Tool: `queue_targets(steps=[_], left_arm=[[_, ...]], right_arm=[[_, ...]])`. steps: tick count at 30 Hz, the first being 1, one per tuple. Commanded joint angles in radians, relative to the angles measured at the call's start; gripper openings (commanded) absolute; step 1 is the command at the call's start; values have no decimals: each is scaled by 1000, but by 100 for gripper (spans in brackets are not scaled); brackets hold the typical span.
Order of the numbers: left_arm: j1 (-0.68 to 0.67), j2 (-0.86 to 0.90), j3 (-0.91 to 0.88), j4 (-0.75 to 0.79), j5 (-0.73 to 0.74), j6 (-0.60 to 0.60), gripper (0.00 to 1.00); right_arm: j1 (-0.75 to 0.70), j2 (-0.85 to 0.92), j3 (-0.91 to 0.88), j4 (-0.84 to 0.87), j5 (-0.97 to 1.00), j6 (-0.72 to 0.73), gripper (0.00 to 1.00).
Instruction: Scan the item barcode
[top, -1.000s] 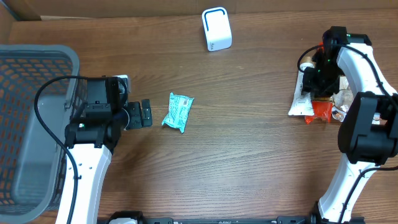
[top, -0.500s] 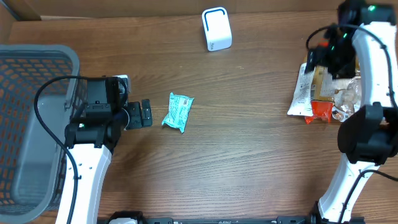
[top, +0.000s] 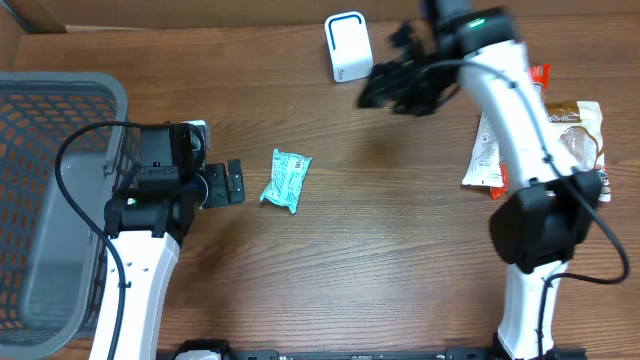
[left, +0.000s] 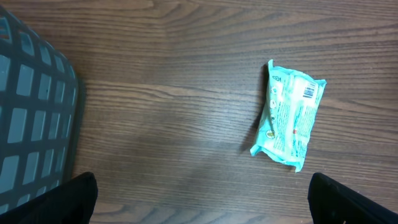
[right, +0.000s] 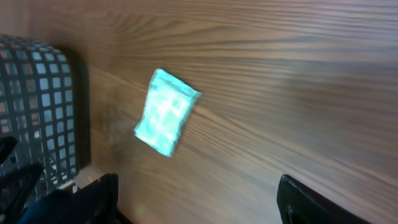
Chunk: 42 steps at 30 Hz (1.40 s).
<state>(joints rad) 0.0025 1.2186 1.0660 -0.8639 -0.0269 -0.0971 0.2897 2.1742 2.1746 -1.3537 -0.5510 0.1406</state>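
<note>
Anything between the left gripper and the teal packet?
Nothing visible. Only bare table separates the open left gripper from the teal packet lying flat just ahead of it; the basket is off that line.

Robot lab bench, rigged as mock checkout: wood table (top: 400, 250), cardboard wall (top: 200, 12) at back, white scanner (top: 348, 47) just beside right gripper (top: 372, 90), mesh basket (top: 60, 82) left of left gripper (top: 238, 182), snack pkts (top: 487, 150) laid side by side.
</note>
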Motion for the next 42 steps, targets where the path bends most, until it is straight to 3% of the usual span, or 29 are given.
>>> queue_targets(steps=[1,9,13,18,24,42], left_arm=[[3,5,-4,1,-6,15,99],[3,5,-4,1,-6,15,100],[3,5,-4,1,-6,15,100],[3,5,-4,1,-6,15,100],[3,5,-4,1,-6,15,100],[3,5,-4,1,-6,15,100]], right_arm=[[85,-13,-115,112,1,155,81],[223,-13,-345,426,76,340,73],[270,-13,-438,552,149,449,63],[317,-13,-524,674,185,502,59],[357,-12,-578,751,248,602,50],[400,-10,-748,979,233,716,39]])
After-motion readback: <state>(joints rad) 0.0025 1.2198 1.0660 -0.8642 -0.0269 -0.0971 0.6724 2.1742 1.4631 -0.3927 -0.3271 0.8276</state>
